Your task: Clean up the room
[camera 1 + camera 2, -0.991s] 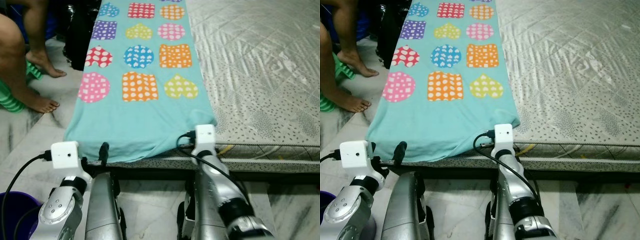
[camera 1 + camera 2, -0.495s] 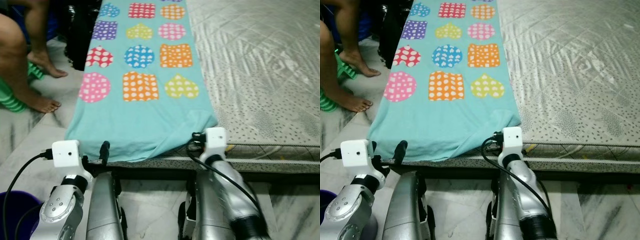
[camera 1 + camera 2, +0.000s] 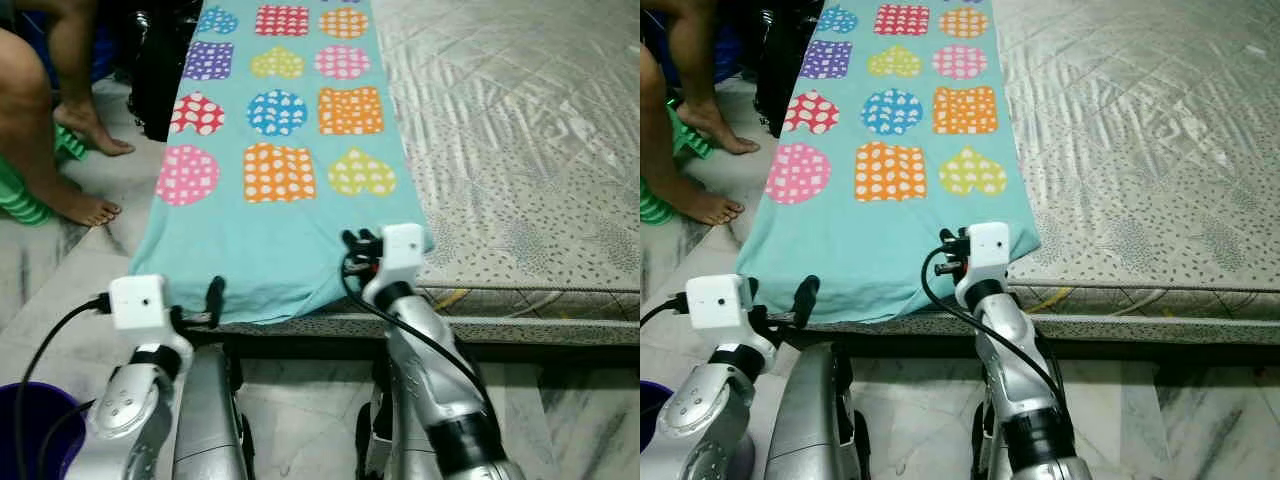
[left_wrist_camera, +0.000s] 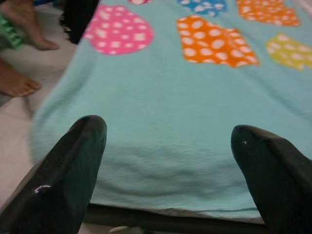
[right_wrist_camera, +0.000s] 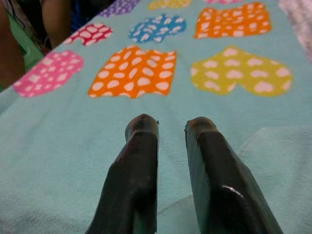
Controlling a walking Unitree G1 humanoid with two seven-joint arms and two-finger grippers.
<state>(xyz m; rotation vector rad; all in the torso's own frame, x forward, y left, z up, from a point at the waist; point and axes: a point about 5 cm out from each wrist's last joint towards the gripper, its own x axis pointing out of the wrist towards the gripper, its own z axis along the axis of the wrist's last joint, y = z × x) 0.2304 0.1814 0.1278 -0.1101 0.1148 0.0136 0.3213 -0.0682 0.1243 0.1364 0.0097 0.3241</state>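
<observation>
A teal blanket (image 3: 290,240) printed with dotted hearts, circles and squares lies along the left strip of the mattress (image 3: 520,130). Its near end hangs over the bed edge. My right gripper (image 5: 170,126) hovers low over the blanket's near right part, just inside the corner, and also shows as the right gripper (image 3: 352,245) from the head. Its fingers stand a narrow gap apart, and I see nothing pinched between them. My left gripper (image 4: 168,131) is wide open at the bed edge, facing the blanket's near left hem.
A person's bare legs and feet (image 3: 85,205) stand on the marble floor at the left, beside a green ribbed object (image 3: 20,205). A black object (image 3: 160,70) leans against the bed's left side. A purple bucket (image 3: 25,420) sits at my lower left.
My right gripper has moved from the blanket's near right corner at the bed edge forward and left, onto the blanket. The left arm has shifted slightly right.
</observation>
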